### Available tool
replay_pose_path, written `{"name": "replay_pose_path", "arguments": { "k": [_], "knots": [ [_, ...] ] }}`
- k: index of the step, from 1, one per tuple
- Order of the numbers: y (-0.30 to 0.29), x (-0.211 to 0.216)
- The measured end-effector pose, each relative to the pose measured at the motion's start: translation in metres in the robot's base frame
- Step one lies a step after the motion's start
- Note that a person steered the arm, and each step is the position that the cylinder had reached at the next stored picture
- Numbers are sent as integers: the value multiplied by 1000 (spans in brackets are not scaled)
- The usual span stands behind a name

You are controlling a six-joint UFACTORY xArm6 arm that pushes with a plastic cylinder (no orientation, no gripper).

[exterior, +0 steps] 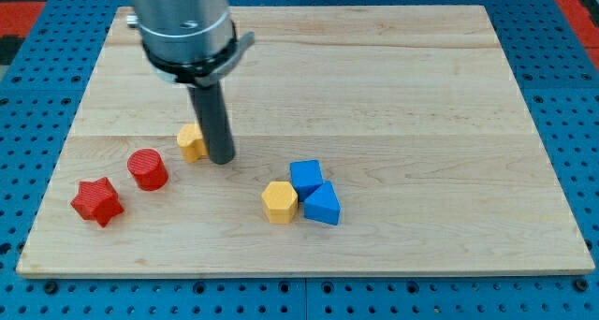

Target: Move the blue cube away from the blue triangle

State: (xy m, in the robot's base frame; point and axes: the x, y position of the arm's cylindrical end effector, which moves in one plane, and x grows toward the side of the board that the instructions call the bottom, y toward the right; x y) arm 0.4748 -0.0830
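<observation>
The blue cube (pixel 305 178) sits right of centre on the wooden board (pixel 374 77), touching the blue triangle (pixel 323 205) just below and to its right. A yellow hexagon block (pixel 279 202) touches the cube on its lower left. My tip (pixel 222 159) rests on the board to the upper left of this cluster, well apart from the blue cube. It stands right next to a small yellow block (pixel 192 142) on its left.
A red cylinder (pixel 147 169) and a red star block (pixel 97 202) lie at the view's lower left. The arm's grey body (pixel 182 25) hangs over the board's upper left. A blue pegboard (pixel 562 123) surrounds the board.
</observation>
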Motion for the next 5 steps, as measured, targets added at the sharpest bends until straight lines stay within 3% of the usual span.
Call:
{"name": "replay_pose_path", "arguments": {
  "k": [2, 3, 5],
  "knots": [
    [82, -20],
    [116, -8],
    [127, 10]
  ]
}}
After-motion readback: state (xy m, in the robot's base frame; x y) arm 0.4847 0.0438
